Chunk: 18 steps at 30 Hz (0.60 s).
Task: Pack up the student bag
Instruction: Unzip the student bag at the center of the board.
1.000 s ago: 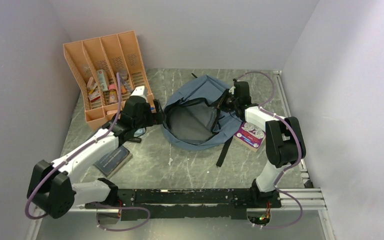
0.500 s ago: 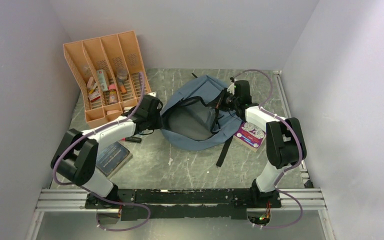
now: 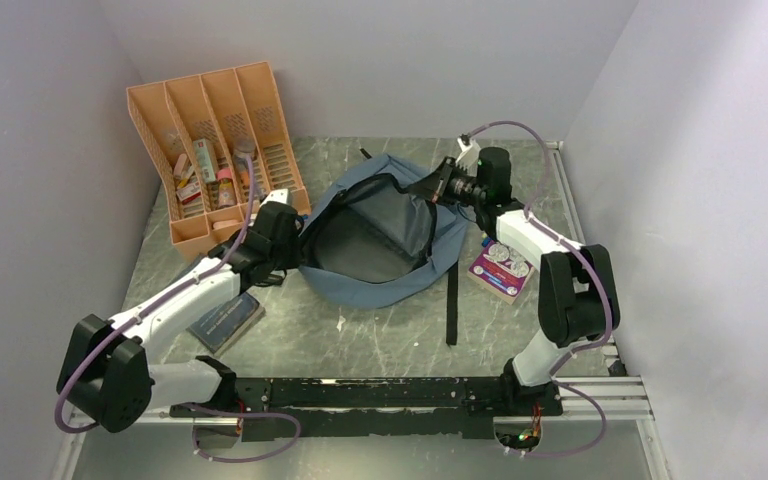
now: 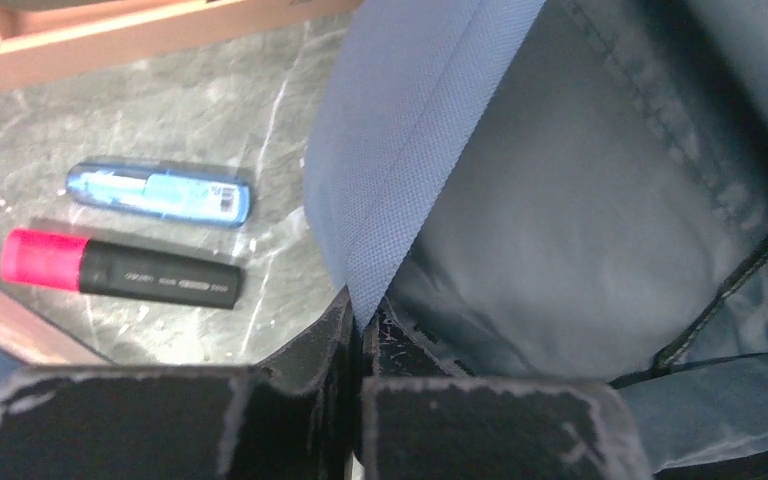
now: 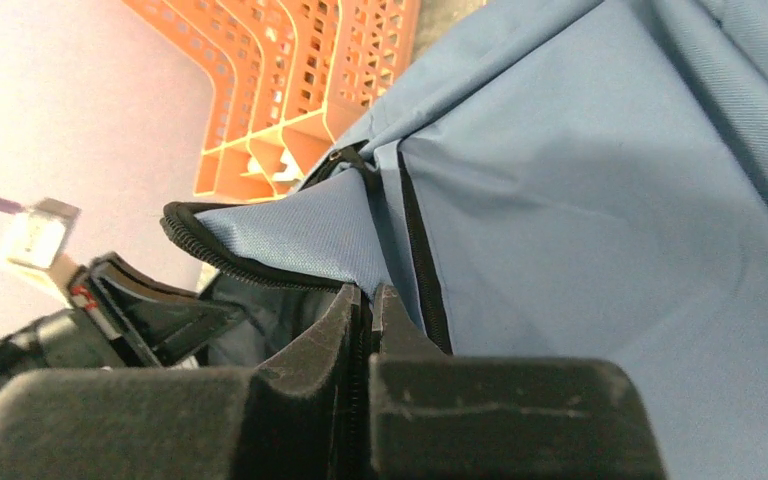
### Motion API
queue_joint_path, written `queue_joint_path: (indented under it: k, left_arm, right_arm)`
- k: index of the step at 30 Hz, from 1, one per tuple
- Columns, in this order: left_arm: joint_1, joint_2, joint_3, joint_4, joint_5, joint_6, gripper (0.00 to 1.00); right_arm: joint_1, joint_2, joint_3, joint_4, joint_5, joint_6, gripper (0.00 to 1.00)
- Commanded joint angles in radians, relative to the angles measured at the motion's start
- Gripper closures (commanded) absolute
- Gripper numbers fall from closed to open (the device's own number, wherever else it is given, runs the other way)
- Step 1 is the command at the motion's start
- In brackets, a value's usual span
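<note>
The student bag (image 3: 385, 285) lies at the table's middle, grey-blue, its mouth pulled wide so the dark lining shows. My left gripper (image 3: 297, 248) is shut on the left rim of the opening; in the left wrist view its fingertips (image 4: 360, 305) pinch the blue edge band (image 4: 400, 130). My right gripper (image 3: 439, 186) is shut on the far right rim. The right wrist view shows that gripper (image 5: 368, 295) clamping a fold of the bag (image 5: 610, 200) beside the black zipper.
An orange desk organizer (image 3: 215, 140) with small items stands at the back left. A blue tube (image 4: 160, 193) and a pink-capped black marker (image 4: 120, 272) lie by the bag's left side. A dark notebook (image 3: 225, 318) lies front left, a purple box (image 3: 500, 268) right.
My left gripper closed on the bag's left rim. My right gripper pulled its edge up and back. The bag's mouth now gapes wider.
</note>
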Motion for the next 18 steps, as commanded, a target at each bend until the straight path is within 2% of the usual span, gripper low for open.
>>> queue_joint_path:
  k: [1, 7, 14, 15, 16, 18]
  left_arm:
    - [0.007, -0.037, -0.027, -0.067, -0.071, 0.007, 0.95]
    - [0.012, -0.071, -0.055, -0.083, -0.081, -0.002, 0.95]
    - [0.015, -0.082, -0.062, -0.061, -0.042, 0.020, 0.95]
    - [0.015, -0.079, -0.061, -0.047, -0.016, 0.035, 0.93]
    - [0.015, -0.073, -0.055, -0.039, 0.011, 0.047, 0.85]
    - [0.015, -0.064, -0.034, -0.030, 0.056, 0.069, 0.62]
  right_arm:
    - [-0.054, -0.045, -0.052, 0.124, 0.027, 0.093, 1.00]
    - [-0.115, -0.010, -0.107, 0.141, 0.050, 0.159, 1.00]
    - [-0.139, 0.069, -0.120, 0.030, 0.151, 0.118, 1.00]
    - [-0.139, 0.082, -0.123, 0.027, 0.154, 0.112, 1.00]
    - [-0.139, 0.094, -0.128, 0.033, 0.148, 0.112, 1.00]
    - [-0.139, 0.121, -0.127, 0.048, 0.118, 0.111, 1.00]
